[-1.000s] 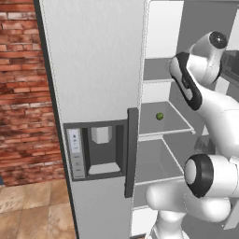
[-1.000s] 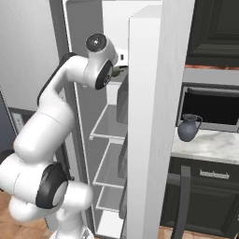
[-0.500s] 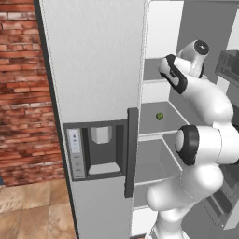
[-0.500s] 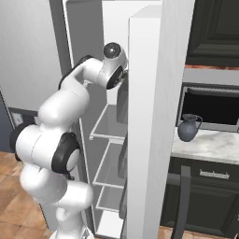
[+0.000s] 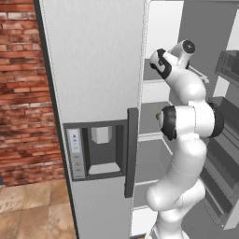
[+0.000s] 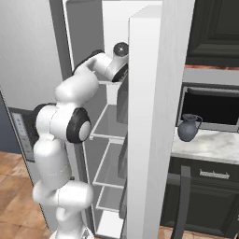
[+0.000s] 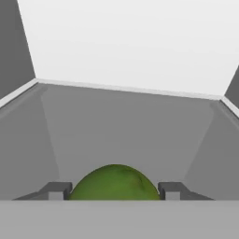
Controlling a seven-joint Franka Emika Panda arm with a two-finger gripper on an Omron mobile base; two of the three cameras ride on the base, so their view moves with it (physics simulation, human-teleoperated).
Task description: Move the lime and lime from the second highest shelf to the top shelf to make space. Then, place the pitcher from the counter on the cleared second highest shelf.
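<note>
Lime between the finger tips, over a grey fridge shelf

A dark-green lime (image 7: 115, 183) sat between the two dark fingertips (image 7: 56, 191) of the gripper (image 7: 114, 192), one tip close on each side of it. Ahead of the gripper a flat grey shelf (image 7: 126, 126) stretched to a white back wall (image 7: 130, 42), with grey side walls at both sides.

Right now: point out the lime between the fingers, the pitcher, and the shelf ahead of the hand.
lime (image 7: 115, 183): hand view, top of its green skin.
pitcher (image 6: 187, 130): right base view, its belly, on the counter.
shelf (image 7: 126, 126): hand view, bare grey surface beyond the lime.
</note>
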